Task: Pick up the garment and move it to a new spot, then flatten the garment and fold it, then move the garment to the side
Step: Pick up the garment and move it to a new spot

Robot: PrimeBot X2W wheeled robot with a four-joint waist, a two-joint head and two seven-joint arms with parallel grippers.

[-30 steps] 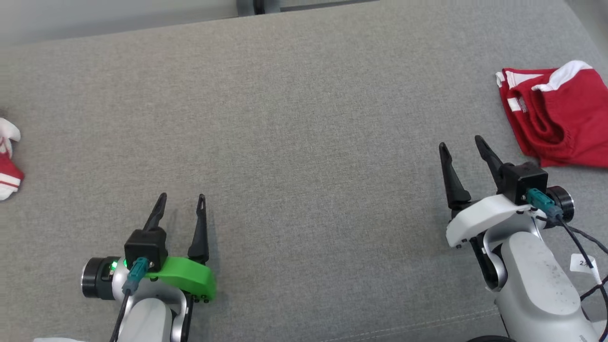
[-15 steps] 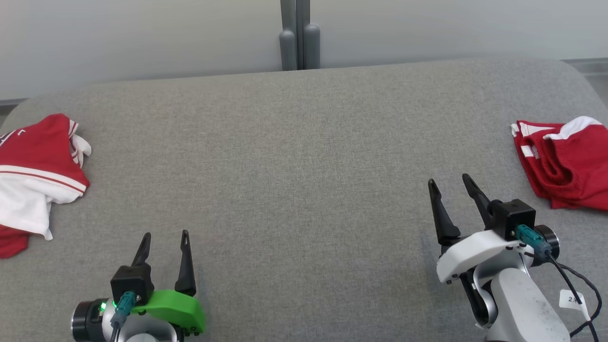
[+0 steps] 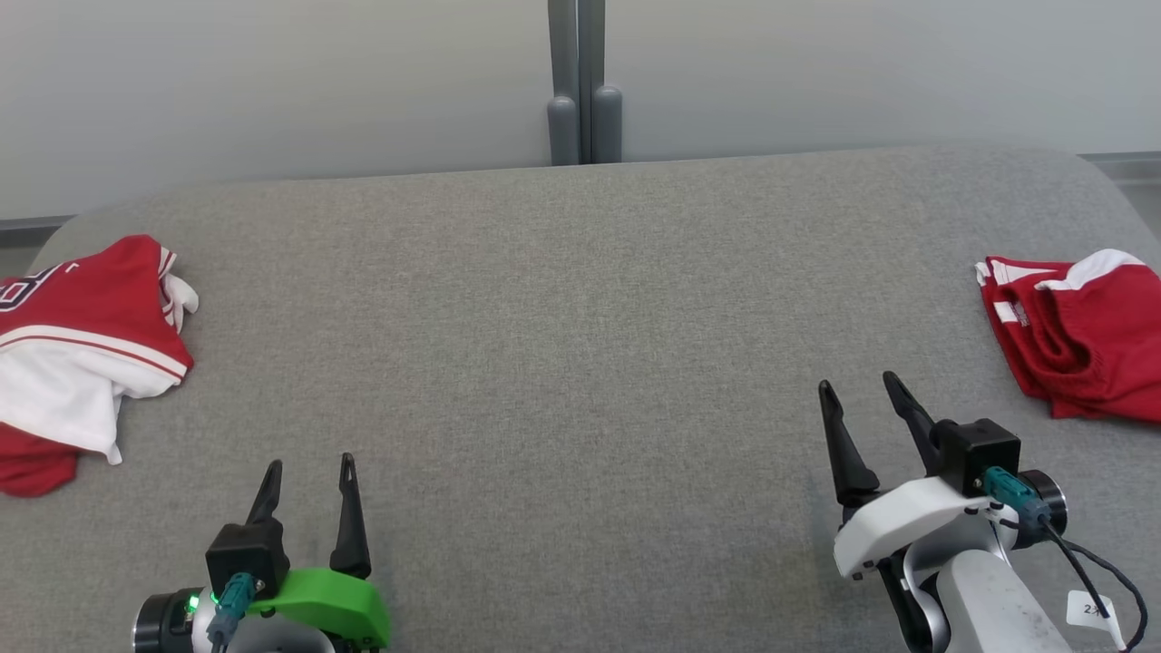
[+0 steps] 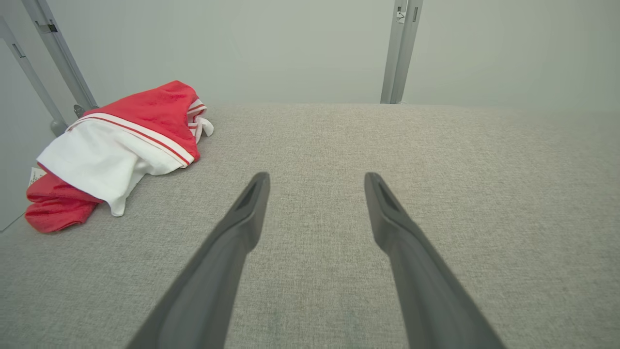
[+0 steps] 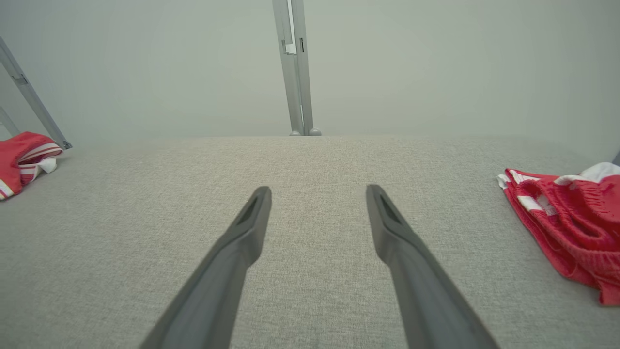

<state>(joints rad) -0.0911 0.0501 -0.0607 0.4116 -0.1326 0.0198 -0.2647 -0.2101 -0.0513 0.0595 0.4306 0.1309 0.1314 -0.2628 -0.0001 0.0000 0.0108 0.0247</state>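
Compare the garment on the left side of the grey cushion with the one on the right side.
The left garment shows a broad white panel under a red layer; the right garment is nearly all red, with white only as trim. The left garment is bunched in a loose heap; the right garment lies flatter. Both are red and white and rest on the grey cushion, untouched.

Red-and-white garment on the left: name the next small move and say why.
Probably swing the left end effector toward the crumpled red-and-white garment and lower onto its near edge. Both it and the right end effector stand open and empty over the grey cushion, and the red garment at the right already looks folded.
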